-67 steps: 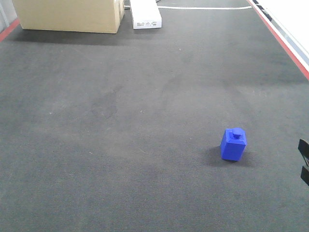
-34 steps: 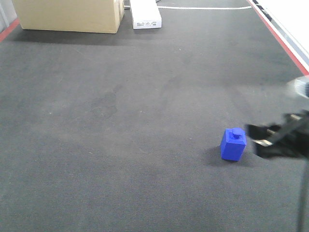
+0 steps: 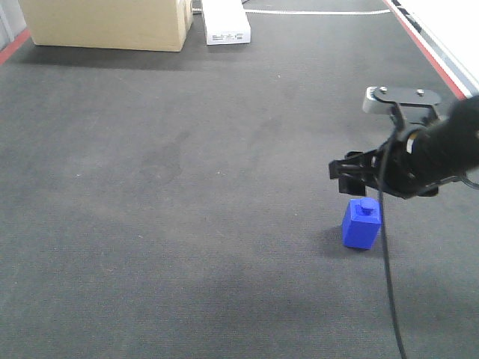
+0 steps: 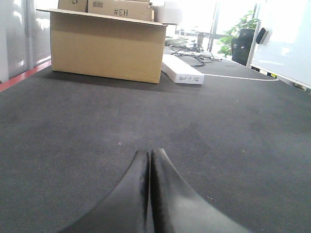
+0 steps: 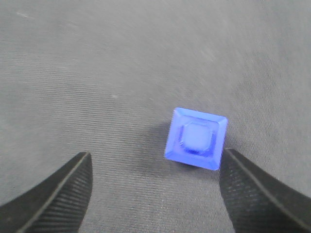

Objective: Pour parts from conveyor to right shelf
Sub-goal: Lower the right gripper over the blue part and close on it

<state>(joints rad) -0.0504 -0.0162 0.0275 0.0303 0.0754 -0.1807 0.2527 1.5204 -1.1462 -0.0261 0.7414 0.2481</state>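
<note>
– One blue block [image 3: 362, 223] on the conveyor belt [image 3: 187, 194] in the front view: upright, stud on top, right of centre and towards the near end. What hangs over it?
– The right gripper [image 3: 344, 176], reaching in from the right edge, just above the block. A black cable [image 3: 388, 262] drops from the arm along the block's right side. This view does not tell whether the jaws are spread.
– And at the far end?
– A cardboard box [image 3: 105, 22] with a flat white box [image 3: 224, 22] beside it. A red strip [image 3: 438, 56] runs along the belt's right edge.
– Left wrist view?
– The left gripper [image 4: 149, 162], its fingers pressed together with nothing between them, held level well above bare belt. The same two boxes stand beyond, plus a potted plant [image 4: 238, 29] that the front view misses. The block shows only in the other two views.
– Right wrist view?
– It looks straight down: jaws spread wide, holding nothing. The block sits between the ribbed fingers [image 5: 63, 189], much nearer the right-hand one in the picture. I cannot tell whether it touches.
</note>
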